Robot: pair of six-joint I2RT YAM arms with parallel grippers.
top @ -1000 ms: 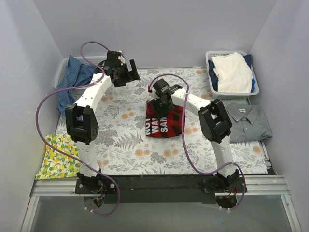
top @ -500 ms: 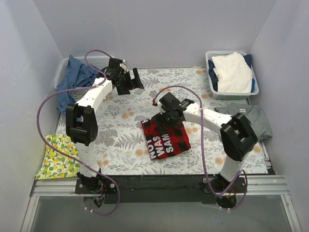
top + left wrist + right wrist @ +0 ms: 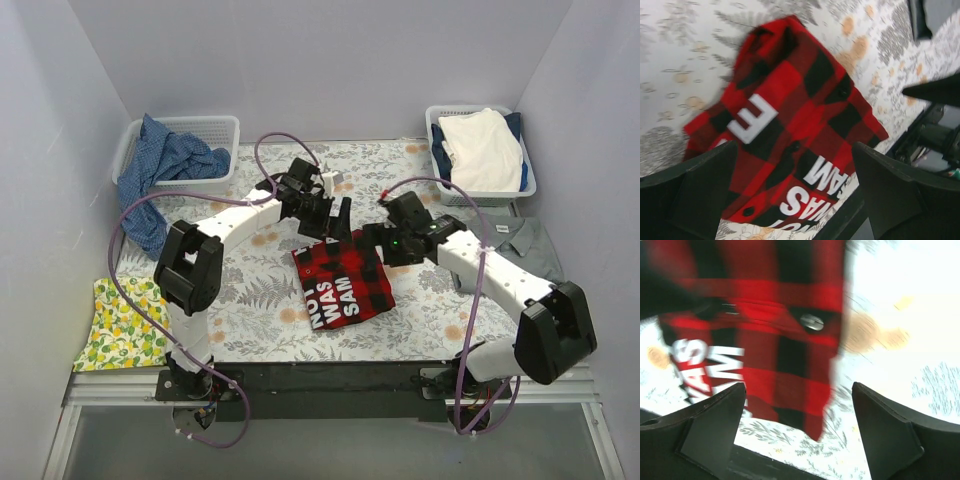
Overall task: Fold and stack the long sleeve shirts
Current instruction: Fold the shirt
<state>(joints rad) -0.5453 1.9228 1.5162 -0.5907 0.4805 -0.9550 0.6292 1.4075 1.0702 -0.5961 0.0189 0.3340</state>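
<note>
Red-black plaid shirt (image 3: pixel 343 285) lies folded flat on the floral-covered desk (image 3: pixel 240 290), roughly mid-desk, white lettering up. Left tool (image 3: pixel 337 222) hovers at the shirt's far edge, fingers (image 3: pixel 695 195) spread wide w/ nothing btwn them, i.e. released. Right tool (image 3: pixel 372 238) is at the shirt's far-right corner, also spread wide and released, cloth below it but not pinched. Grey collared shirt (image 3: pixel 520 245) lies flat well to the right of the plaid one. Far-right of plaid: basket (image 3: pixel 440 170) w/ cream-white cloth. Far-left: basket (image 3: pixel 228 125) w/ blue cloth spilling out. Near-left: lemon-print cloth (image 3: pixel 125 325) at desk edge.
</note>
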